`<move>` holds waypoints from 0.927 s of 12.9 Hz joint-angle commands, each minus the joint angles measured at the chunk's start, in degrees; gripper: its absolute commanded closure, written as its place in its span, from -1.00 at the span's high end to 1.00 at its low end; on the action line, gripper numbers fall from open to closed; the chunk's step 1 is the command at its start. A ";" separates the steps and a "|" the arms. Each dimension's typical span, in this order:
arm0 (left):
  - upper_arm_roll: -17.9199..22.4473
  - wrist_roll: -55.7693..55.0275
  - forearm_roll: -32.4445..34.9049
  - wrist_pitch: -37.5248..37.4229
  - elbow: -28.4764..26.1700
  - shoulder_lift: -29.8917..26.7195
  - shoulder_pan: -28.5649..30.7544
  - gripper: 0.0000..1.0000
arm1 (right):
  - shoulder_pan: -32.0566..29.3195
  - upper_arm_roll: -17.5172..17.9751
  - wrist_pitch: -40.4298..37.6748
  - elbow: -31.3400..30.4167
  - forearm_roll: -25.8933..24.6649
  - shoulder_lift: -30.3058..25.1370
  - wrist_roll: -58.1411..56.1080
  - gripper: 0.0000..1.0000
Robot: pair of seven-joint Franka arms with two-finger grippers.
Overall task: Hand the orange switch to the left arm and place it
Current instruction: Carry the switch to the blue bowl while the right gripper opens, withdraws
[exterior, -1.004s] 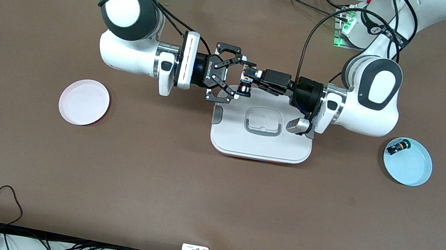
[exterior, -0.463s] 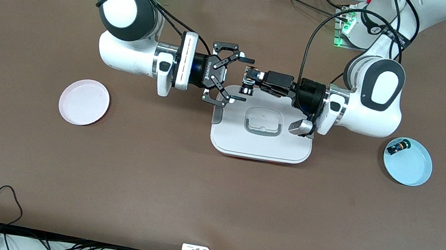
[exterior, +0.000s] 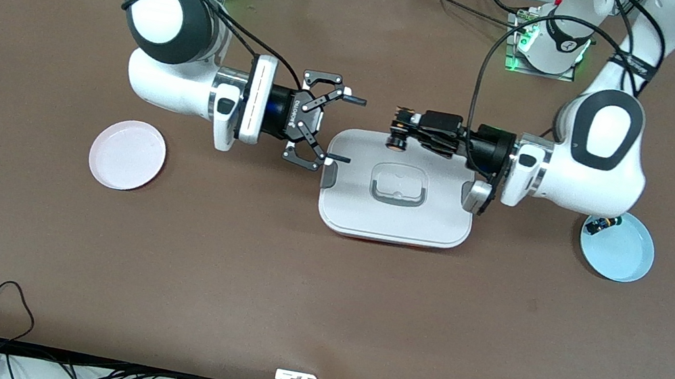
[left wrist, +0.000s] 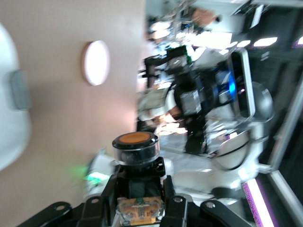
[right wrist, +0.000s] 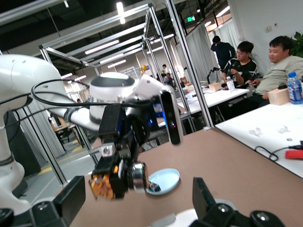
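Note:
The orange switch (exterior: pixel 396 140) is held in my left gripper (exterior: pixel 399 130), which is shut on it over the edge of the white box (exterior: pixel 395 216) nearest the robots' bases. In the left wrist view the switch (left wrist: pixel 135 142) stands up between the left gripper's (left wrist: pixel 140 191) fingers, orange cap on top. My right gripper (exterior: pixel 348 130) is open and empty, just off the box toward the right arm's end, facing the switch with a gap between. In the right wrist view the switch (right wrist: pixel 116 178) hangs apart from the open right gripper (right wrist: pixel 137 201).
A pink plate (exterior: pixel 127 154) lies toward the right arm's end. A light blue plate (exterior: pixel 624 258) toward the left arm's end holds a small green-capped switch (exterior: pixel 599 224). Cables run along the table edge nearest the front camera.
Both arms have drawn apart. The left gripper carried the orange switch back toward its own end; the right gripper, still open, backed off the box toward its end.

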 commanded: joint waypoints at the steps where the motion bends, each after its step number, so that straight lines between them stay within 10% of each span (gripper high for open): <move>1: 0.03 -1.05 16.17 -3.18 4.43 -0.42 2.86 -0.54 | -3.00 0.38 -0.68 -4.74 -4.07 -3.74 0.42 1.00; 5: 0.03 -0.70 45.88 -11.26 14.54 1.78 3.40 -0.54 | -11.51 0.38 -10.68 -7.91 -14.06 -4.89 0.94 1.00; 12: -0.33 15.70 81.60 -12.33 14.30 1.69 3.57 -0.51 | -23.84 0.30 -25.20 -6.68 -40.54 -4.98 17.71 1.00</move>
